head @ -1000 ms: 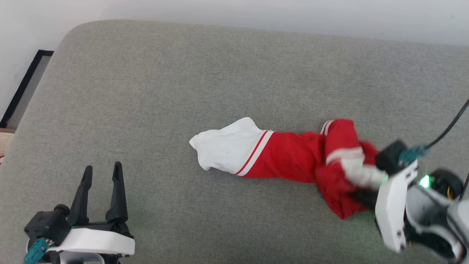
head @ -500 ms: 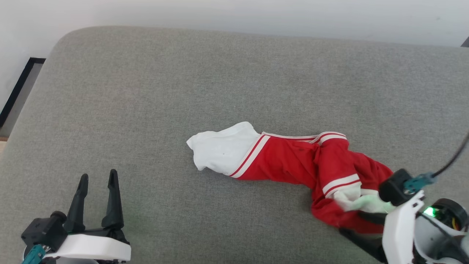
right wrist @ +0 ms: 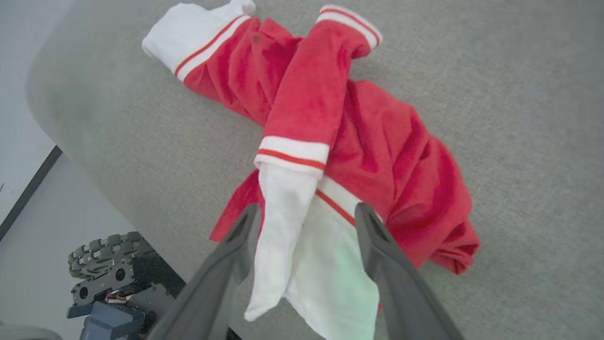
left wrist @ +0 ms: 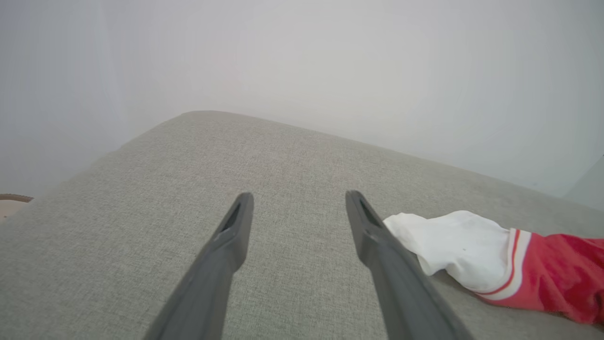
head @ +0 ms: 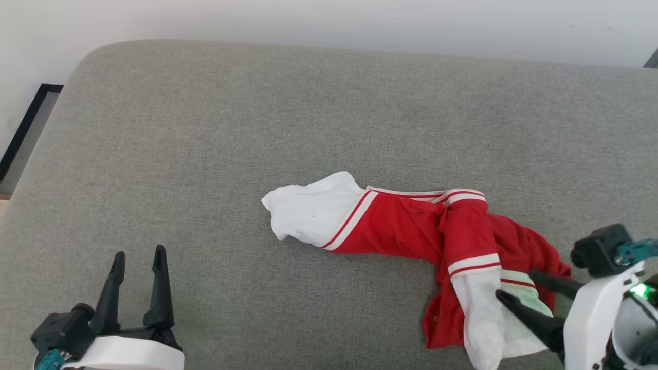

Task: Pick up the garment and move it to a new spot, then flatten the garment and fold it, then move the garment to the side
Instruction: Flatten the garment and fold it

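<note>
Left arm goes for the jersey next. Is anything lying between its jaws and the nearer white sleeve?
Nothing visible. Bare grey cushion lies between the left gripper, jaws open, and the white sleeve at the near end of the red jersey.

garment [head: 411, 231]: soft cloth, matt, red part kinda fleecy, white sleeves smoother knit. grey cushion [head: 231, 128] under it: coarse woven fabric, matt, bit rough. left gripper [head: 139, 252] and right gripper [head: 515, 283]: dark matt plastic. white casing [head: 591, 318] at lower right: smooth plastic, slight gloss.
</note>
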Motion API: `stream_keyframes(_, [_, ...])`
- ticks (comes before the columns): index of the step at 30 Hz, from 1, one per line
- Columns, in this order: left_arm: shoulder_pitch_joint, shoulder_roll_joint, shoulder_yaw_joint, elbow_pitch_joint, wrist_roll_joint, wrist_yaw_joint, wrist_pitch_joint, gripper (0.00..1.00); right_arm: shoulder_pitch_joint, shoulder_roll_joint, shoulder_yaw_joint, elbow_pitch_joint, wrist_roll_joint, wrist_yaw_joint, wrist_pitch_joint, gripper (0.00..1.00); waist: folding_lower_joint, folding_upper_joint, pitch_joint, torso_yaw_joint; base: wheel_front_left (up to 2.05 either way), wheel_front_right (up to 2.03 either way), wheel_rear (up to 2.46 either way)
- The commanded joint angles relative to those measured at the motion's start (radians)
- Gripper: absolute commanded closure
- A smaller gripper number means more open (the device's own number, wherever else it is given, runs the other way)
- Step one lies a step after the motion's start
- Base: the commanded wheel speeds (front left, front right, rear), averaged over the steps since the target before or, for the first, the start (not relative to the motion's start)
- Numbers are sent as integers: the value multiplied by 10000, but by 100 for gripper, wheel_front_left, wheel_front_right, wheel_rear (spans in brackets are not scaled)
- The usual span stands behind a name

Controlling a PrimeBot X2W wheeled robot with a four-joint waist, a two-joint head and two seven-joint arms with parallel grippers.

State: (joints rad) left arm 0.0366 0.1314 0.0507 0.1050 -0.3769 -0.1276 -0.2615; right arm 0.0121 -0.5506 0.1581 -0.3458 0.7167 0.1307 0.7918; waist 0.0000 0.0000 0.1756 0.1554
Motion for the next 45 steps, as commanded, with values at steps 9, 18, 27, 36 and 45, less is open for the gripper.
stream_keyframes(9, [-207,-48,-87,-60,-112,-24,-49,0,-162,288,836,682,-588,0,80,0,0,0,283,176,0,0,0])
stream_keyframes(18, [-337,-130,-98,-26,-110,-24,-49,0,-986,375,1611,1886,-713,-1,-588,100,0,0,433,270,0,0,0])
stream_keyframes(27, [-251,-137,28,-41,-71,-25,-49,0,-1734,37,298,1689,-432,0,-729,100,0,0,407,178,0,0,0])
stream_keyframes(36, [-496,-71,-220,36,-133,-25,-49,0,-3629,-312,-854,3344,-769,-1,-1095,100,0,0,467,365,0,0,0])
stream_keyframes(45, [-749,-45,-585,186,-168,-25,-50,0,-5683,-717,-802,7221,-1668,-3,-2246,100,0,0,622,786,0,0,0])
